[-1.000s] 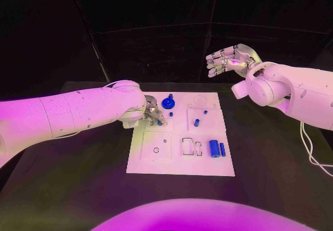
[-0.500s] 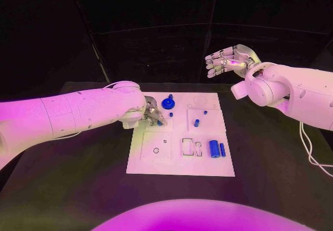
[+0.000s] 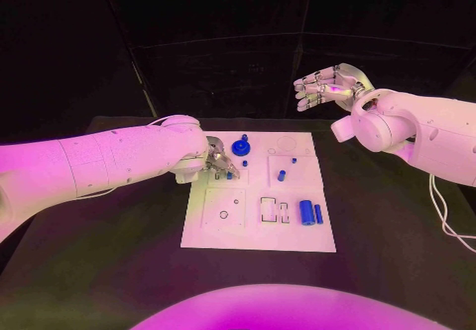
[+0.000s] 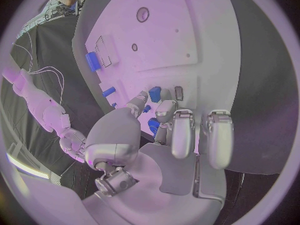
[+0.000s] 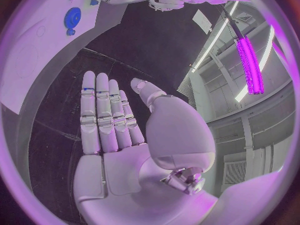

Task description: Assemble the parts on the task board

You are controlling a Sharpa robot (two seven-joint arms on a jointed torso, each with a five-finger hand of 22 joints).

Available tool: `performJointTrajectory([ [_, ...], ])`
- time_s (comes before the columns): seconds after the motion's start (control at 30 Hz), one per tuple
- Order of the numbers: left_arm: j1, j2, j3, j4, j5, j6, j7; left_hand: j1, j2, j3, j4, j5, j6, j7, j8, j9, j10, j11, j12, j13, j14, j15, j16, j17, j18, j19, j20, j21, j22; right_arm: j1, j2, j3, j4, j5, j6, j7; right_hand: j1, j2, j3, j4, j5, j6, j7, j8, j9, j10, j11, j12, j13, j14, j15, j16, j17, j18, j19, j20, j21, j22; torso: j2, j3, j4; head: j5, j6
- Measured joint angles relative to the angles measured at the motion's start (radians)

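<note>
Left hand [image 3: 219, 163] is down on the far left part of the task board [image 3: 253, 237], fingers curled in over a small blue peg [image 4: 154, 93]. In the left wrist view the fingertips [image 4: 164, 110] sit right at that peg and another blue bit is just beneath them, but I cannot tell whether anything is actually pinched. Right hand [image 3: 327, 85] is raised well above and beyond the far right corner of the board, fingers slightly bent and close together, palm bare, holding nothing; the right wrist view shows the same flat empty palm [image 5: 125, 150].

Board lies in the middle of the black tabletop [image 3: 397, 234]. Parts on it: blue gear [image 3: 240, 146] near the far edge, just beside the left hand; a small blue pin [image 3: 245, 163] near it; short blue peg [image 3: 280, 175] upright in the middle right panel with a tiny blue stud [image 3: 294, 160] just beyond it; big blue cylinder [image 3: 307, 212] and thin blue rod [image 3: 318, 213] side by side on the near right panel, beside rectangular slots [image 3: 267, 210]. Near left panel has a small round hole [image 3: 223, 214].
</note>
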Motion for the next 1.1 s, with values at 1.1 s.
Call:
performJointTrajectory([
  [1.1,0.109,-0.082,0.080,0.016,0.000,-0.016,-0.002,0.140,0.049,-0.256,0.075,0.000,-0.073,0.044,-0.169,-0.099,-0.018,0.035,-0.005,-0.022,0.000,0.018,-0.018,0.000,0.000,-0.002,0.009,-0.008,0.000,0.000,0.005,0.000,-0.014,0.001,0.007,0.002,-0.008,0.000,-0.006,0.006,0.000,0.000,0.000,0.000,0.000,0.000,0.000,0.000,0.000,0.000,0.000,0.000,0.000,0.000,0.000,0.000,-0.005,0.000,0.000,0.0007,-0.0002,-0.007,0.014],
])
